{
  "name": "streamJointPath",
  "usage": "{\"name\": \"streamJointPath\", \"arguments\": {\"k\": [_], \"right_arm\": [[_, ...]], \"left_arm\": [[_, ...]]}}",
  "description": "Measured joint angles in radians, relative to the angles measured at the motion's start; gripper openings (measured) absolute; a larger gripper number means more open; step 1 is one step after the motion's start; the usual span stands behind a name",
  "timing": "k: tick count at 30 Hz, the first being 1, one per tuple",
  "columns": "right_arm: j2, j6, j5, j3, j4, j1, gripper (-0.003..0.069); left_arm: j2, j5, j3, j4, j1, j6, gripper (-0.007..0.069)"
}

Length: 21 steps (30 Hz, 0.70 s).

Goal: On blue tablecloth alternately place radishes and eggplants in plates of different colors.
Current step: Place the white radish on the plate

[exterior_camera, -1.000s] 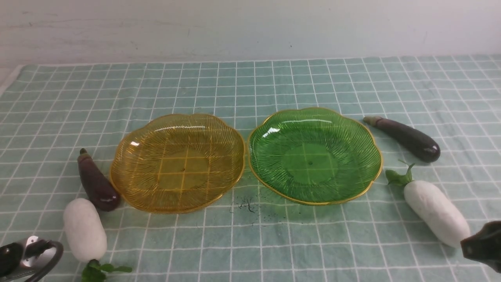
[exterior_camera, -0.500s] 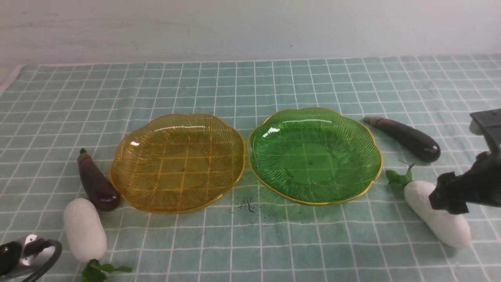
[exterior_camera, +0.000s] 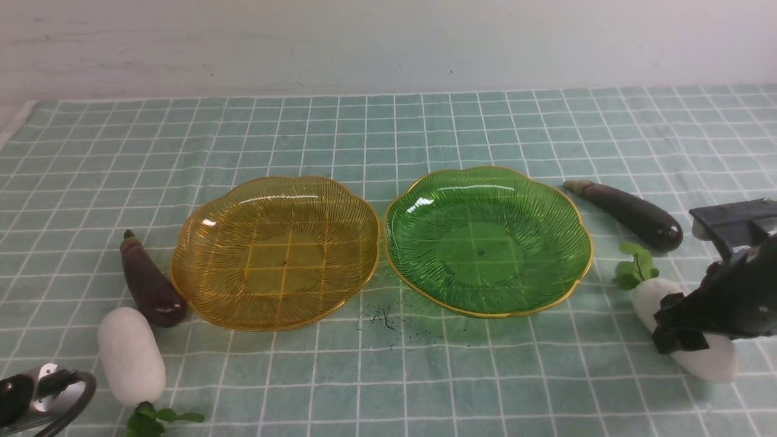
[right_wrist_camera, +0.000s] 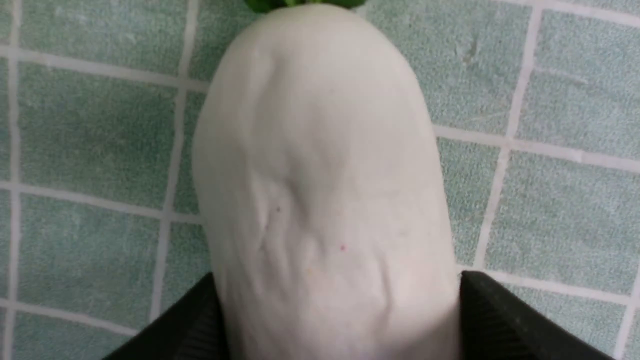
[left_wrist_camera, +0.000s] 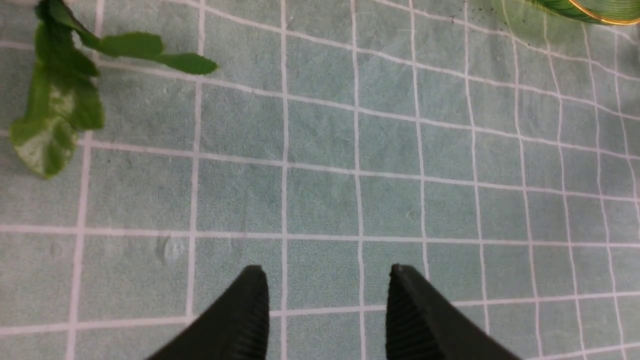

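Two tools, only one engaged. At 7 o'clock of the blue tablecloth (exterior_camera: 388, 133): left tool (left_wrist_camera: 325, 280), jaws spread over bare cloth, pinching nothing; left radish (exterior_camera: 131, 355) at its 1 o'clock, left eggplant (exterior_camera: 150, 285) beyond, just beside the amber plate (exterior_camera: 243, 200). Centre: amber plate and green plate (exterior_camera: 485, 194), both empty. At 4 o'clock: right tool (right_wrist_camera: 336, 280) straddling the right radish (exterior_camera: 707, 363), jaws pressed to both flanks; long axis leaf-end to 11 o'clock, green plate at 10 o'clock, right eggplant (exterior_camera: 631, 213) at 12.

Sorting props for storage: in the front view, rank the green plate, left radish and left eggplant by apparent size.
green plate
left radish
left eggplant, thinner
The radish lies nearer the camera, so those two are unsure.
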State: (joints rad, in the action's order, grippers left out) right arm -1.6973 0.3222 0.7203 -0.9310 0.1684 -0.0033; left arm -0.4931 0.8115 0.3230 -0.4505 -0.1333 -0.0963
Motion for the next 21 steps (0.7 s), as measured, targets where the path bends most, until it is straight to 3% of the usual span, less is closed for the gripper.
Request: {"name": "streamJointPath", "arguments": {"k": [5,7,11,15,21], "right_arm": [[0.003,0.000,0.220,-0.147,0.023,0.000,0.0516],[0.013,0.000,0.365,-0.251,0.100,0.000,0.0516],[0.018,0.007,0.447,-0.347,0.245,0.005,0.0516],[0.014,0.096,0.358,-0.382,0.415,0.073,0.0516],[-0.053,0.136,0.159,-0.385,0.430,0.183,0.0516]], "left_arm": [[0.000,0.000,0.000,-0.001,0.000,0.000,0.0300],[0.000,0.000,0.000,-0.001,0.000,0.000,0.0300],[0.000,0.000,0.000,-0.001,0.000,0.000,0.0300],[0.000,0.000,0.000,0.000,0.000,0.000,0.0300],[0.000,0.000,0.000,0.000,0.000,0.000,0.0300]]}}
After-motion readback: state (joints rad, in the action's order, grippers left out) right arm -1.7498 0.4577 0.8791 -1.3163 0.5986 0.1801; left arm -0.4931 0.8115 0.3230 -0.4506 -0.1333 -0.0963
